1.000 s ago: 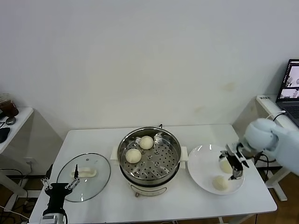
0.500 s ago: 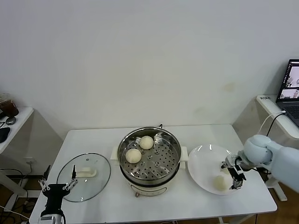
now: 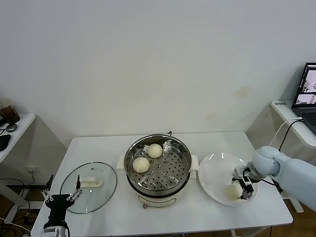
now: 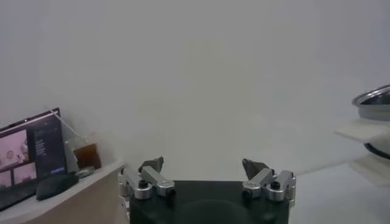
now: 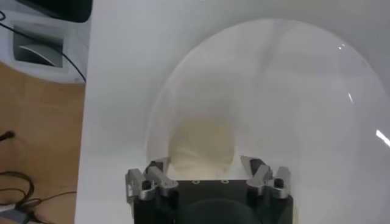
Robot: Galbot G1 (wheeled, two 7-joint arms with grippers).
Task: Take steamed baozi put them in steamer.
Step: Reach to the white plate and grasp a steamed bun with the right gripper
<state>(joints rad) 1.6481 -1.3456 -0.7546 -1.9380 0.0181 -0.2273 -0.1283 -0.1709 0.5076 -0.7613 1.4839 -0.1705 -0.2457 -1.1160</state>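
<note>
The steamer [image 3: 158, 170] stands mid-table with two steamed baozi on its perforated tray, one at the back [image 3: 155, 150] and one to its left [image 3: 141, 164]. My right gripper [image 3: 246, 187] is low over the white plate [image 3: 212, 173], open. In the right wrist view a cream baozi [image 5: 203, 140] lies on the plate between its spread fingers [image 5: 159, 165], my right gripper [image 5: 205, 162] being right at it. In the head view this baozi [image 3: 232, 191] shows beside the fingers. A second plate baozi is not visible. My left gripper [image 3: 62, 193] is parked, open, above the table's left front edge.
A round glass lid [image 3: 89, 186] with a cream handle lies on the table left of the steamer. The steamer's rim [image 4: 373, 100] shows far off in the left wrist view. A side table [image 3: 10, 128] stands at the left and a laptop [image 3: 307, 94] at the right.
My right gripper has come down and toward the plate's front, onto the nearer baozi; the other plate baozi is no longer visible. The left arm has stayed still.
</note>
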